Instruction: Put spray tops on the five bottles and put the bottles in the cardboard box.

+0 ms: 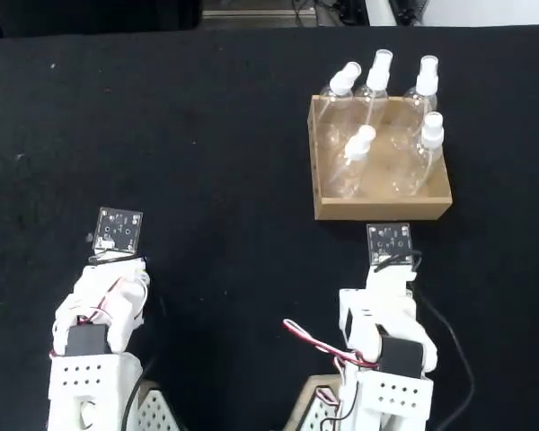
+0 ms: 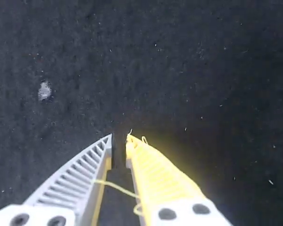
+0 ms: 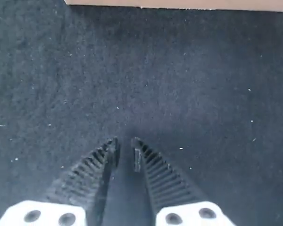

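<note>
Several clear bottles with white spray tops point(image 1: 359, 153) stand together inside the shallow cardboard box point(image 1: 382, 210) at the back right of the black table. My right arm is folded back just in front of the box; its gripper point(image 3: 125, 143) hangs shut over bare cloth, with the box's near wall point(image 3: 179, 4) a short way ahead. At the front left my left arm is also drawn back. The left gripper point(image 2: 119, 140) is shut with only a thin yellow strand across its fingers, above black cloth.
Black cloth covers the whole table point(image 1: 162, 135). A pale lint speck point(image 2: 45, 90) lies on it ahead of the left gripper. Both arm bases point(image 1: 90, 386) stand at the table's front edge.
</note>
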